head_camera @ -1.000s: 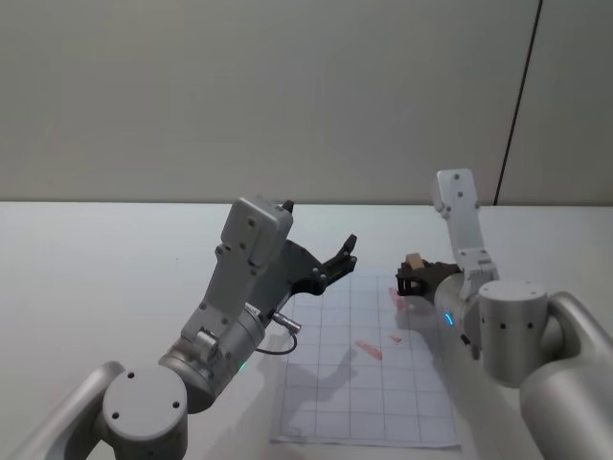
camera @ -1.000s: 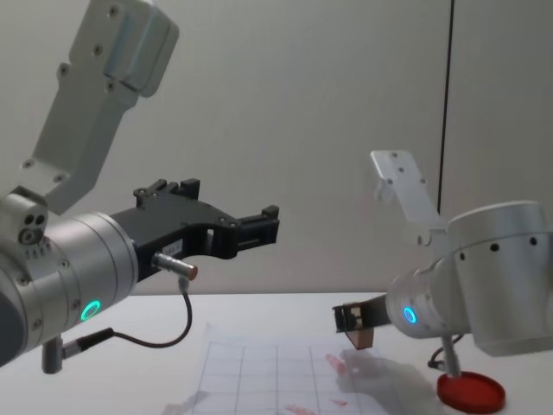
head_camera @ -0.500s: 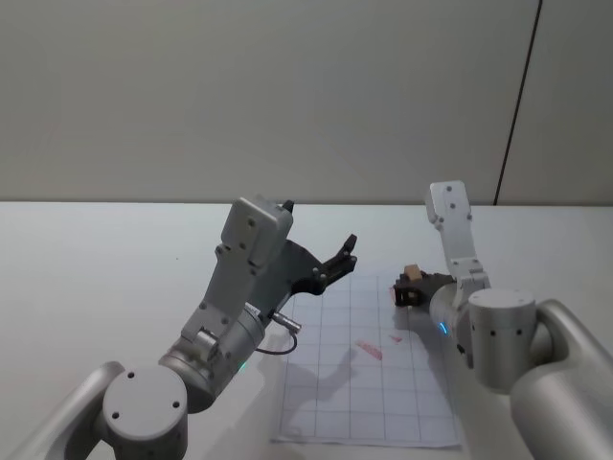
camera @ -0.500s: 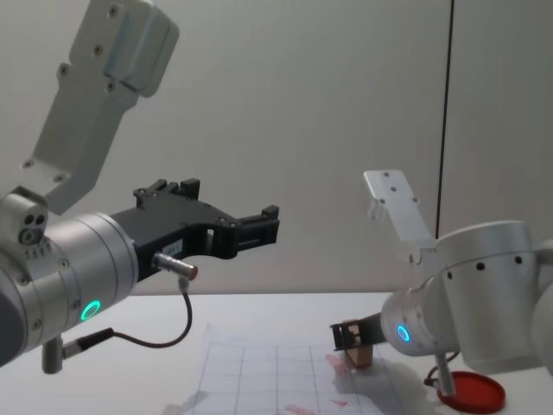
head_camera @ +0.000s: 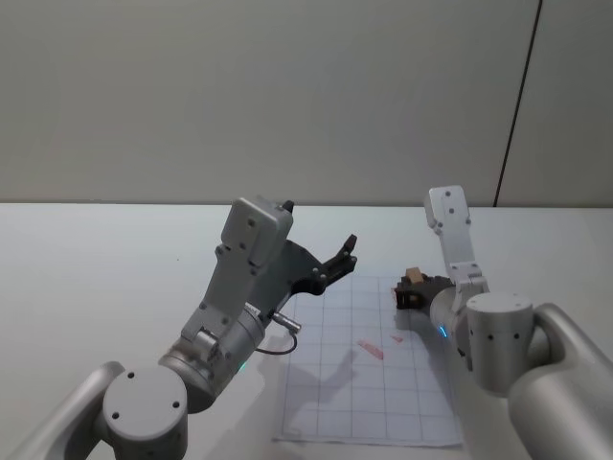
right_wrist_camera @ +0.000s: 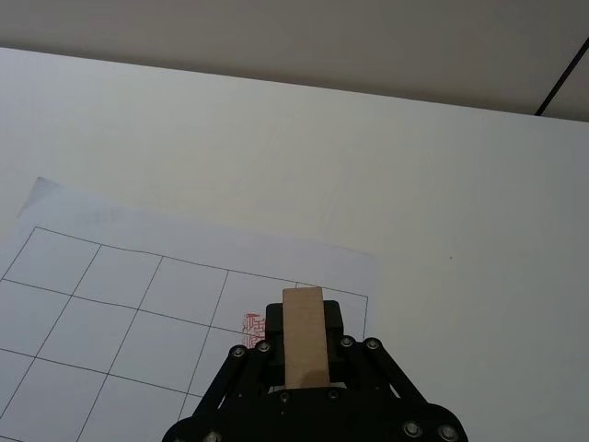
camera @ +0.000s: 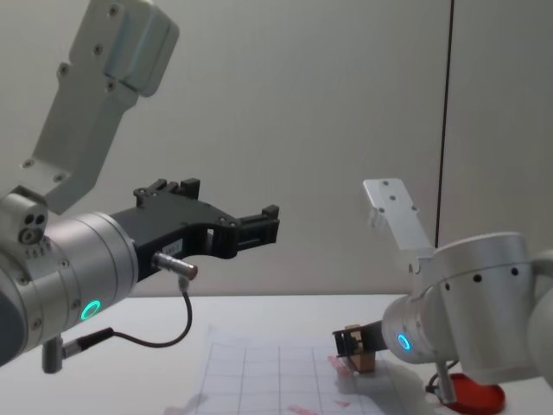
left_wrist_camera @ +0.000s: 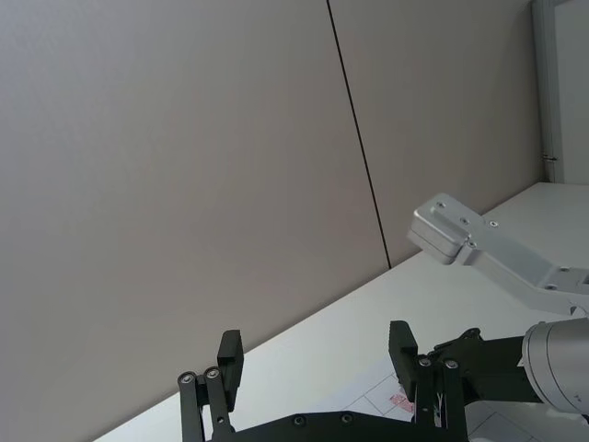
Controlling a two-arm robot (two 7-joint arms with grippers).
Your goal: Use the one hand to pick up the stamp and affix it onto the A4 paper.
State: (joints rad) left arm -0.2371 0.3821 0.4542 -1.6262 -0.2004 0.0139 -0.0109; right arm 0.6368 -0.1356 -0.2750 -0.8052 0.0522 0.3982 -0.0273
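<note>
The white desk [head_camera: 96, 259] carries the A4 paper [head_camera: 374, 383], and a few of its grid cells bear red marks [head_camera: 369, 350]. The left gripper [head_camera: 335, 261] hangs idle, raised over the sheet's left side, fingers apart and empty. The right gripper [head_camera: 407, 290] is low at the sheet's far right corner, its fingers clamped on the stamp [head_camera: 414, 275].

So the pick-up looks done. What's left, I'd say, is the press and the lift away. Whether the stamp's face is on the paper yet, I can't tell.

The right wrist view looks along the stamp [right_wrist_camera: 304, 336] to the corner cell, just beside one of the red marks. The chest view gives the side: the stamp close down by the sheet, and the red ink pad [camera: 471, 398] on the desk beyond the right arm.
</note>
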